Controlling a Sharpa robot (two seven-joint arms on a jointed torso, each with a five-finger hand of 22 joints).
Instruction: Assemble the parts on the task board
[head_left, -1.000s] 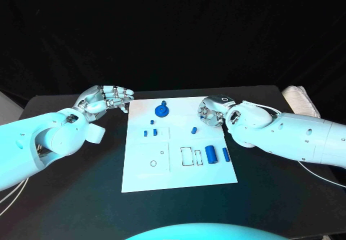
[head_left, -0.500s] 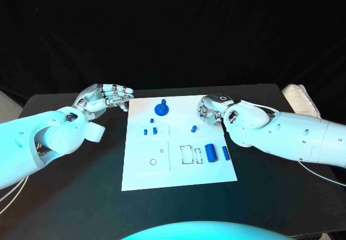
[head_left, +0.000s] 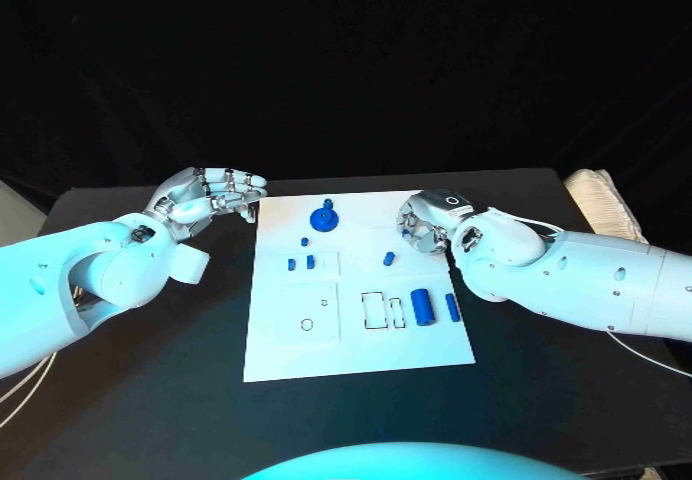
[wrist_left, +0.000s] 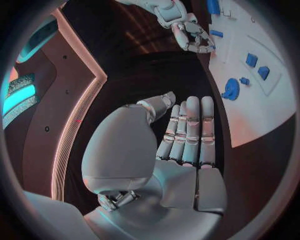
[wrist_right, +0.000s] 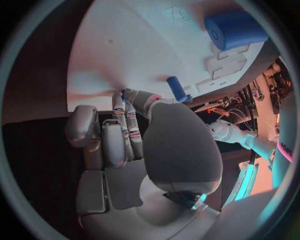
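Hovering nearest, the right hand, fingers closed on something blue, has the peg just beside it.

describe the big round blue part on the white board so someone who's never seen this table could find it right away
Start at the white task board in the middle of the black table. Go to its far edge, between the two hands. The gear-like blue disc lies there; it is round and wider than the small blue pegs and blocks nearby.
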